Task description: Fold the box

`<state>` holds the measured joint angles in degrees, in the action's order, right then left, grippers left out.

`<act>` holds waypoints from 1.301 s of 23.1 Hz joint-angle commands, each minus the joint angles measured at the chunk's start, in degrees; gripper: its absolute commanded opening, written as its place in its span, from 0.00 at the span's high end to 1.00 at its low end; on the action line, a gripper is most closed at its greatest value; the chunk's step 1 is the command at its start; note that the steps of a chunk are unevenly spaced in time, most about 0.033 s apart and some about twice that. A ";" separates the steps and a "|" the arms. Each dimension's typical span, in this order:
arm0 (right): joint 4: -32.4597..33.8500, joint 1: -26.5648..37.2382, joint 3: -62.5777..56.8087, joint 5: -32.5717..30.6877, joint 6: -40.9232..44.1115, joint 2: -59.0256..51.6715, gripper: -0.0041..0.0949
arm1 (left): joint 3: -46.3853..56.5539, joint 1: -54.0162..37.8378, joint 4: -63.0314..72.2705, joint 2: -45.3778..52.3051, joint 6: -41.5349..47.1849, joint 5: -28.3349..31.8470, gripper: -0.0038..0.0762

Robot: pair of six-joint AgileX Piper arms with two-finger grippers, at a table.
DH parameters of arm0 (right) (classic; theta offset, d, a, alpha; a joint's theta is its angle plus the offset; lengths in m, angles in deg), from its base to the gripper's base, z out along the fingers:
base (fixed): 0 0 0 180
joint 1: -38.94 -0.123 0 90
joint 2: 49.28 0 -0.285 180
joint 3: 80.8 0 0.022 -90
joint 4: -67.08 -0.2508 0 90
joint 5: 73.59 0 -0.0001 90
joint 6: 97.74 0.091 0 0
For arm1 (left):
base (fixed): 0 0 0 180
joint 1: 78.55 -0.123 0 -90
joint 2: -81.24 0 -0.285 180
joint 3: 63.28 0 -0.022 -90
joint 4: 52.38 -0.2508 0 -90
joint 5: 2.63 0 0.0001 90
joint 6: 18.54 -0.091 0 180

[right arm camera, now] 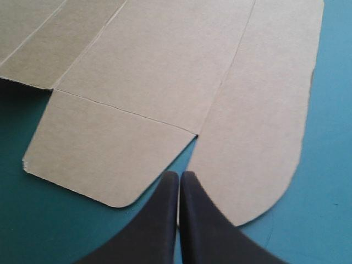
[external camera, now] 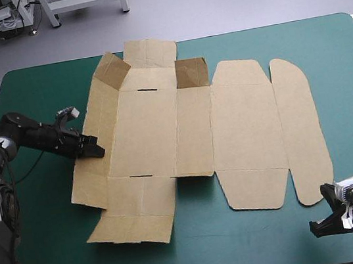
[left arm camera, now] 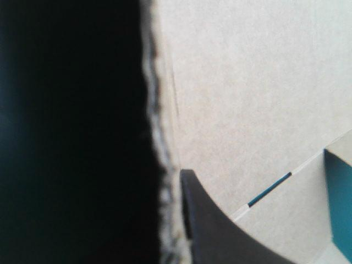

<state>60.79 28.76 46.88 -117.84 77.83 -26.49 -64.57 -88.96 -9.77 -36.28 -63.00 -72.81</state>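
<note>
The left tool (external camera: 94, 148) is clamped on the left edge of the brown box (external camera: 189, 130), with the board between its black fingers (left arm camera: 220, 236). The right tool (right arm camera: 179, 177) is fully closed and empty. It sits over the teal-green tabletop (external camera: 43, 85) at the near right corner, just short of the rounded lid flap (right arm camera: 264, 110). The brown box lies mostly flat mid-tabletop, with two far flaps (external camera: 191, 73) raised.

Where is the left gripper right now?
In the high view, the left gripper is at the left side of the table, shut on the left edge of the brown box, roughly midway along that edge.
</note>
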 commanded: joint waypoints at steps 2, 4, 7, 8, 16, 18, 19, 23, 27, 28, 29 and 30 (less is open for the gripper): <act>-0.08 0.08 1.40 3.96 -0.16 0.53 0.96 | -11.81 6.95 -13.90 7.29 -1.33 -4.10 0.96; -0.08 0.08 1.40 3.96 -0.16 0.53 0.96 | -17.64 12.26 -21.17 8.36 -1.57 -3.73 0.96; -0.08 0.08 1.40 3.96 -0.16 0.53 0.96 | -25.49 21.31 -32.37 8.58 -1.81 -1.80 0.96; -0.08 0.08 1.40 3.96 -0.16 0.53 0.96 | -26.90 23.28 -35.56 8.58 -1.81 -0.25 0.96; -0.08 0.08 1.40 3.96 -0.27 0.53 0.96 | -29.57 44.37 -59.12 8.71 -4.15 10.49 0.96; 0.01 0.08 1.40 3.96 -0.27 0.53 0.96 | -29.57 47.88 -61.55 8.71 -3.91 12.07 0.96; 0.29 0.08 1.40 3.96 -0.27 0.53 0.96 | -29.57 50.88 -62.42 8.71 -3.78 13.13 0.96; 0.84 0.08 1.40 4.19 -0.27 0.53 0.96 | -29.57 55.85 -62.42 8.71 -3.00 15.36 0.96; 1.26 0.08 2.26 6.19 2.86 0.66 0.96 | -29.57 59.23 -64.83 8.71 1.33 15.84 0.96; 2.17 0.08 2.84 6.54 5.23 0.79 0.96 | -29.43 59.68 -65.93 8.71 2.91 16.25 0.96; 3.16 0.08 3.61 6.77 6.94 1.17 0.96 | -29.32 60.20 -67.16 8.71 4.61 16.72 0.96; 5.24 0.08 5.10 6.78 9.24 1.95 0.96 | -29.32 60.64 -68.09 8.71 5.86 16.95 0.96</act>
<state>62.76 28.76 47.85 -116.27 82.26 -26.29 -92.12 -29.78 -74.66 -30.93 -61.50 -59.44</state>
